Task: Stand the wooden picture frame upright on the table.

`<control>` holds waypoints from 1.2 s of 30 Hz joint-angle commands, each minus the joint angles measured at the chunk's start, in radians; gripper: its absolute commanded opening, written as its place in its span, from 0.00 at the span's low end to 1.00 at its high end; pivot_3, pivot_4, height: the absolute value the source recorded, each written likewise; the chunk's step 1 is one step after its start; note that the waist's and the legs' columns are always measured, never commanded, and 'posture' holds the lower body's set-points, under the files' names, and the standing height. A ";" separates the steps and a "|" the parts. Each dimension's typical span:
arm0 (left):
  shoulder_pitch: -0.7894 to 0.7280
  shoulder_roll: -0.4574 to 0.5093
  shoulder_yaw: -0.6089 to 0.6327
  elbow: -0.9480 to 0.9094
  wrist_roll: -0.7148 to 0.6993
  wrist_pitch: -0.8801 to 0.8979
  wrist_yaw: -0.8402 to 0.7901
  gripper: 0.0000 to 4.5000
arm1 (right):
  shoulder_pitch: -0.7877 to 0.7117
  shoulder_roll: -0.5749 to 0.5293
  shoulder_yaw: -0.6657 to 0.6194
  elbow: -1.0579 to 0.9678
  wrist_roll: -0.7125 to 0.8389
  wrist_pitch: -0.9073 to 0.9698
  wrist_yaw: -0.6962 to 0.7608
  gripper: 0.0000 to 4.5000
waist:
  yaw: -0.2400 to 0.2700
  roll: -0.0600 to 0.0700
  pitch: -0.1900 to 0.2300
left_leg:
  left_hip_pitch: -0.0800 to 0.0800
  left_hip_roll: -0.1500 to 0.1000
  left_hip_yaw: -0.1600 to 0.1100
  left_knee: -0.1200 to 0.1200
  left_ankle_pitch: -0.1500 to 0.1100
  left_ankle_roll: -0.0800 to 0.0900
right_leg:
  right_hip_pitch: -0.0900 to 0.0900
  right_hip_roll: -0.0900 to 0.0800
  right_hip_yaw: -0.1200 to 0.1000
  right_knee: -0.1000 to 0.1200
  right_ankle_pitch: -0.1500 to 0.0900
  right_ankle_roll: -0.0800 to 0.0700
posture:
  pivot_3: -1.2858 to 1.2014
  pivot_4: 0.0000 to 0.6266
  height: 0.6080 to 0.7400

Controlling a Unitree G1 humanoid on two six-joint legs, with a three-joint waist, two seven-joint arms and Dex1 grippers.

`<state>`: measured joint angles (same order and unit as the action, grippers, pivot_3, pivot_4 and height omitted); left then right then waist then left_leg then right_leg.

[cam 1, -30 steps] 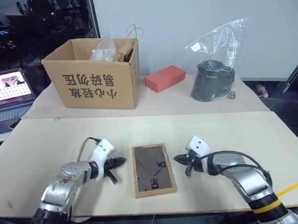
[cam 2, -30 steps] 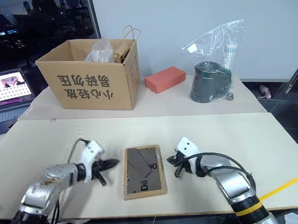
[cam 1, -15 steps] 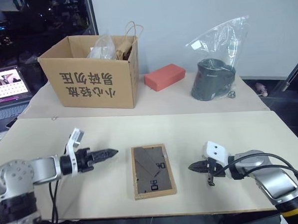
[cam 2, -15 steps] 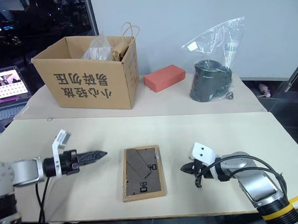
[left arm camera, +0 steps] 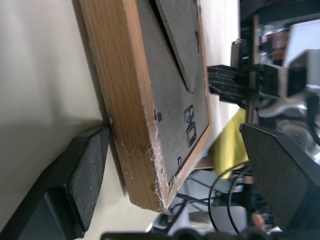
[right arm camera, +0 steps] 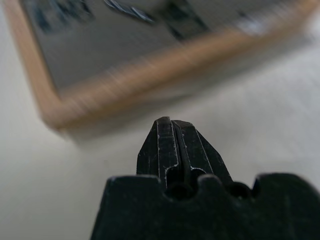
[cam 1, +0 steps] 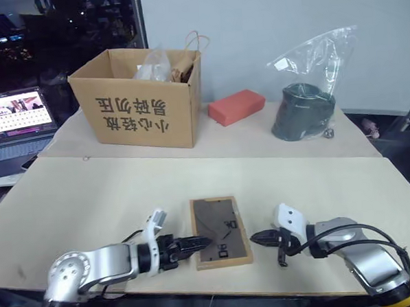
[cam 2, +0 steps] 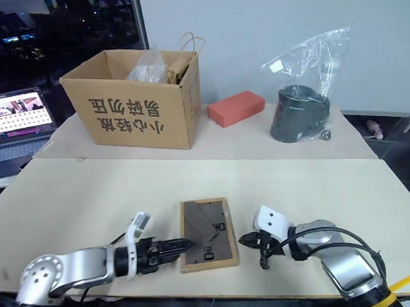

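The wooden picture frame (cam 1: 221, 231) lies flat on the table (cam 1: 104, 200), dark back and folded stand facing up, close to the front edge. My left gripper (cam 1: 199, 242) is open at the frame's near left corner. In the left wrist view the frame's wooden edge (left arm camera: 125, 115) runs between the two fingers; one finger (left arm camera: 82, 172) rests on the table beside it and the other sits above the back. My right gripper (cam 1: 257, 237) is shut and empty, tips a little off the frame's right edge (right arm camera: 150, 82).
A cardboard box (cam 1: 144, 102) with bags inside stands at the back left. A red box (cam 1: 237, 107) and a dark object in a clear plastic bag (cam 1: 304, 107) stand behind. A laptop (cam 1: 14, 125) sits far left. The table's front edge is just below the frame.
My left gripper swung right to the frame's near left corner, rolled over and opened. The right gripper stayed shut and now sits closer to the frame's right edge. The camera shifted.
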<state>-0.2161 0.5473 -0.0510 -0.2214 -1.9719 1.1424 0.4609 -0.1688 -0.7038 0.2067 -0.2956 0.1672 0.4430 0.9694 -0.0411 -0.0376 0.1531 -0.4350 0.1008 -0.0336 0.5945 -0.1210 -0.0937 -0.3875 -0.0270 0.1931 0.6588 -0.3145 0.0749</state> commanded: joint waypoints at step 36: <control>-0.179 -0.011 0.196 0.162 0.141 0.068 -0.323 0.26 | -0.464 -0.133 -0.344 0.234 0.366 0.295 0.120 0.17 | -0.003 -0.002 0.000 | -0.006 -0.001 0.000 -0.004 0.000 0.000 | -0.002 0.000 0.000 -0.003 0.005 0.004 | 0.52 0.24 0.93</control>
<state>-0.3784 0.5239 0.1669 -0.0663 -1.8854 1.1917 0.2308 -0.5623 -0.8311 -0.1127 -0.0940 0.4641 0.7008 1.0407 -0.0445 -0.0395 0.1528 -0.4413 0.1001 -0.0336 0.5900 -0.1211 -0.0939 -0.3895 -0.0272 0.1934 0.6554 -0.3101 0.0789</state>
